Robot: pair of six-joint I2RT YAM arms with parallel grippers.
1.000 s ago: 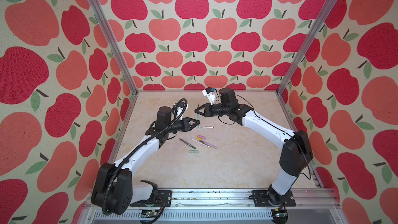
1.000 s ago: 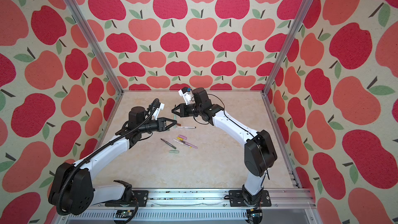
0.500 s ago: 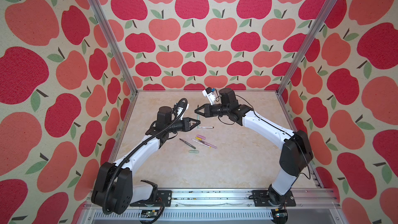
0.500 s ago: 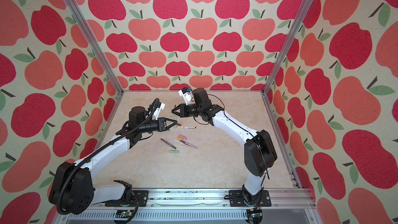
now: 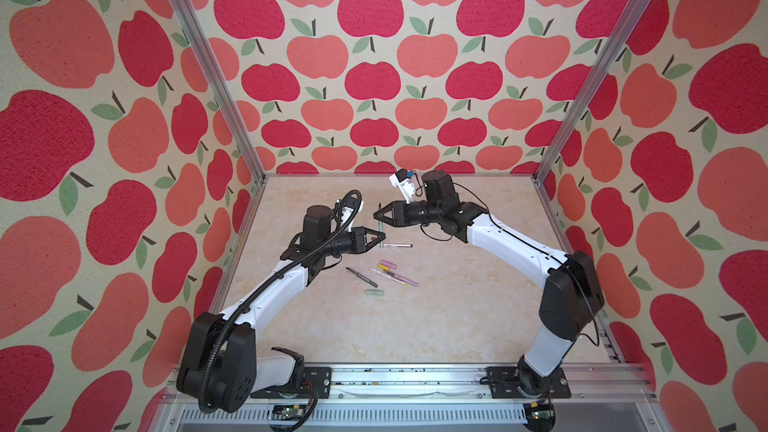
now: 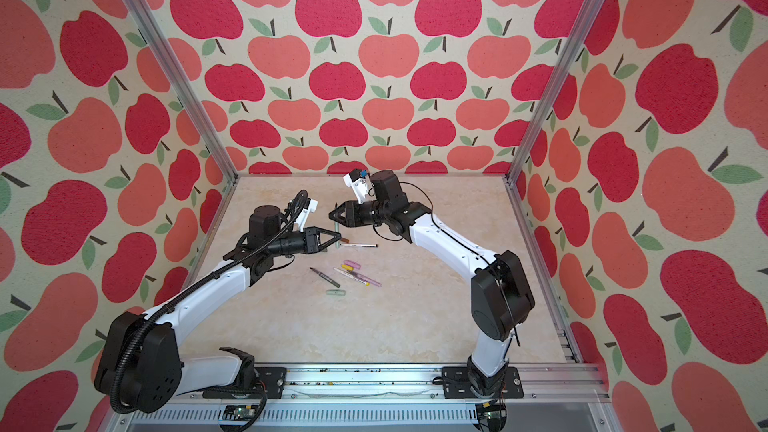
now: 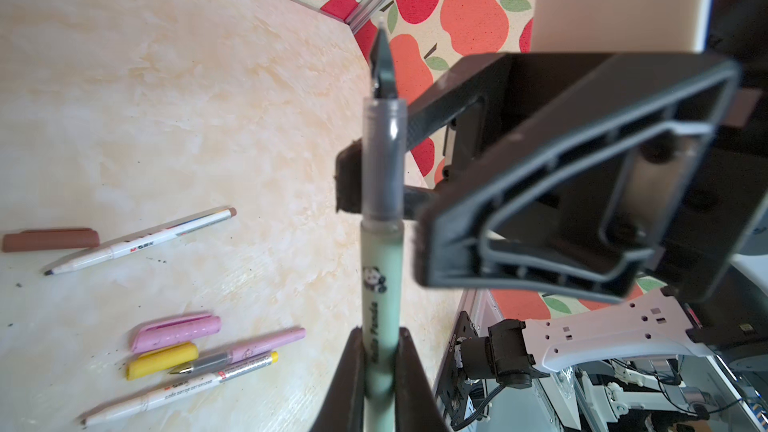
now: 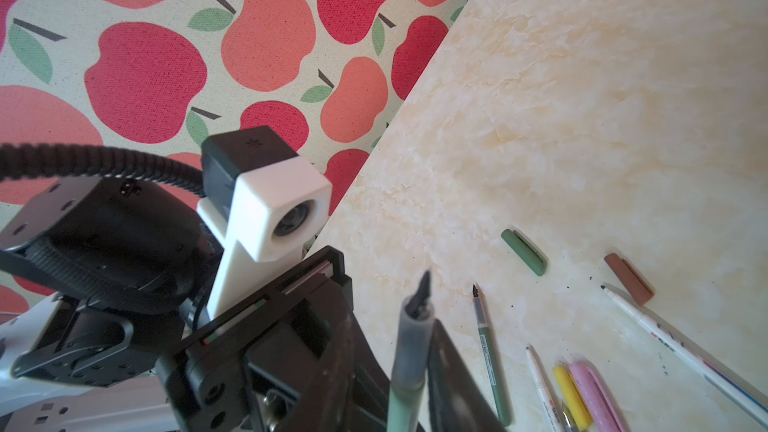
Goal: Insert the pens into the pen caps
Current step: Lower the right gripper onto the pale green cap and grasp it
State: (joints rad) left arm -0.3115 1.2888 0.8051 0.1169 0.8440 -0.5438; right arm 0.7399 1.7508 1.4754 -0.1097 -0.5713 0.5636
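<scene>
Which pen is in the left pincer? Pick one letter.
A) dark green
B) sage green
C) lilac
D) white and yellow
B: in the left wrist view the left pincer is shut on the sage green pen, whose barrel stands between its fingers.

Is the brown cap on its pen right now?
No, the brown cap lies loose beside the uncapped white pen, whose dark tip is bare.
</scene>
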